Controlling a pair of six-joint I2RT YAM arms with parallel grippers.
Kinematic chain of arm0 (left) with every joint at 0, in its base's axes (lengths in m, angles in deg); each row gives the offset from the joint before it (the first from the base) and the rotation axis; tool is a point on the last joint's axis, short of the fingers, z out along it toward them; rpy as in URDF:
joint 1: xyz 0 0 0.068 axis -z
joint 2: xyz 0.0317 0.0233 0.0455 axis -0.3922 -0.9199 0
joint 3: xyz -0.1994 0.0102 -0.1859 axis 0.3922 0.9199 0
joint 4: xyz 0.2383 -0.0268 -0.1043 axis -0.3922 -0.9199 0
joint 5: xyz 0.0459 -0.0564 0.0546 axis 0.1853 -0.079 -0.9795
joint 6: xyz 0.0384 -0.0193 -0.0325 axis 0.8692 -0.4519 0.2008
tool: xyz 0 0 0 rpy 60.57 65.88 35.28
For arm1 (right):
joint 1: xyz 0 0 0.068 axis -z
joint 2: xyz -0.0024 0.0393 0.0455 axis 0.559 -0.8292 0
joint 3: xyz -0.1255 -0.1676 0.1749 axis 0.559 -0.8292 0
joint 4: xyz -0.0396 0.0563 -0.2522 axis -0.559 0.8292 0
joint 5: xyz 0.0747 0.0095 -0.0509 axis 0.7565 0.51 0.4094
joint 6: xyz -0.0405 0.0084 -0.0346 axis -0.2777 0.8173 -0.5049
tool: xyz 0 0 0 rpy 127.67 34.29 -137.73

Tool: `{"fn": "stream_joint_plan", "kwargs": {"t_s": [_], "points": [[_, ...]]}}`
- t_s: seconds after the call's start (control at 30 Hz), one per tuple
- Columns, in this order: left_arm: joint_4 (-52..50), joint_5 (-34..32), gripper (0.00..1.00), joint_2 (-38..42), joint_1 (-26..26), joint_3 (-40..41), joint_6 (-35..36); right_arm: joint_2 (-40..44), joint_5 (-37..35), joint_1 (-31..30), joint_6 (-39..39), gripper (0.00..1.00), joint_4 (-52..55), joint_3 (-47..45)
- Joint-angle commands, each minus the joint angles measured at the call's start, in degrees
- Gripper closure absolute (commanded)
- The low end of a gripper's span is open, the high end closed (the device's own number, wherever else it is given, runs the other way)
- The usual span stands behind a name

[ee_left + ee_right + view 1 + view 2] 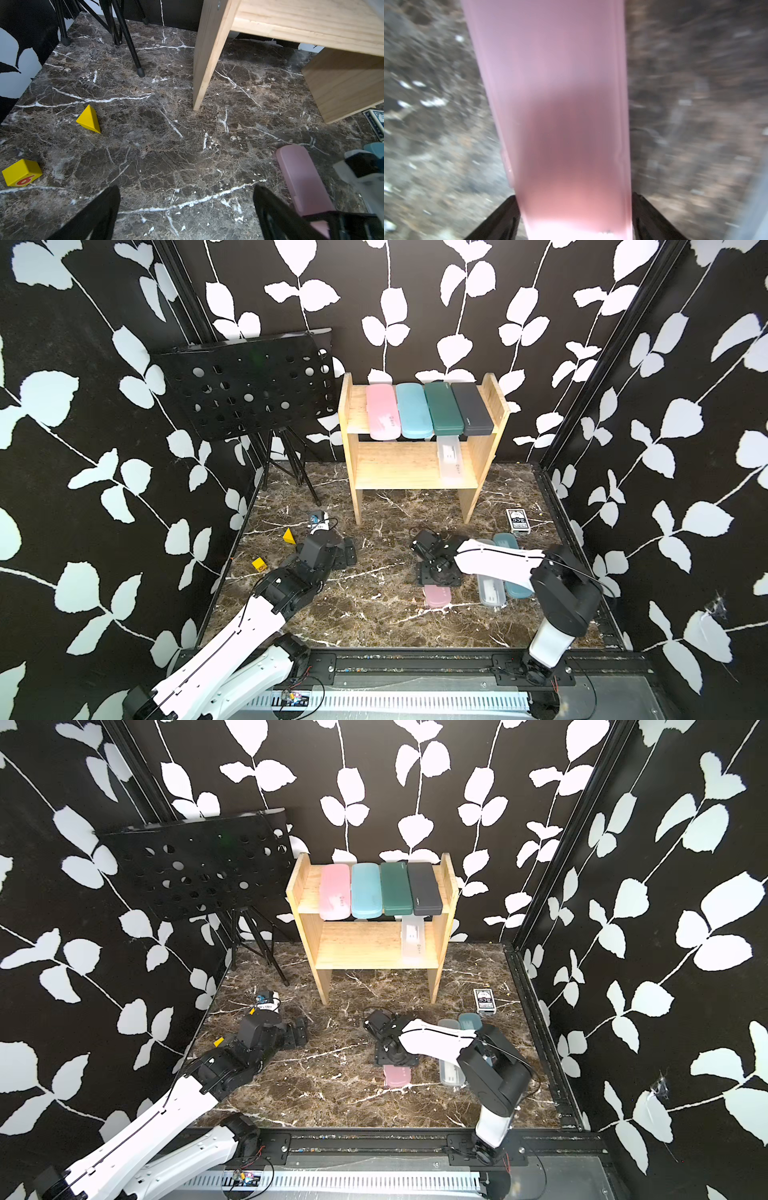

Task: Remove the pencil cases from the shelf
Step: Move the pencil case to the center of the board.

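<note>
My right gripper stood astride the pink pencil case, one black finger close against each long edge. Whether they truly bit I could not tell, the wrist view being smeared. The case lay low at the marble-patterned tabletop, off the shelf, near a frosted clear case and a light blue case. I judged the step to be settling this case there. To do it well I had to keep the jaws square across the narrow width, the case flat and the pressure light: smooth, hard, round-ended plastic slips from a skewed pinch, and a squeezed shell may spring its lid. My left gripper hung with jaws wide apart over bare tabletop, holding nothing. Five cases sat on the pale, grained wooden shelf. A second pink case, a second light blue case, a dark green case and a dark grey case lay side by side on the top board, and a second frosted case on the lower.
</note>
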Motion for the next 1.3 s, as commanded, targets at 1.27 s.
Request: {"fn": "stream_joint_plan", "kwargs": {"t_s": [1.27], "points": [[0.55,1.87,0.01,-1.01,-0.43,-0.36,-0.52,20.21,-9.56,8.22,-9.39,0.04,5.13,-8.45]]}}
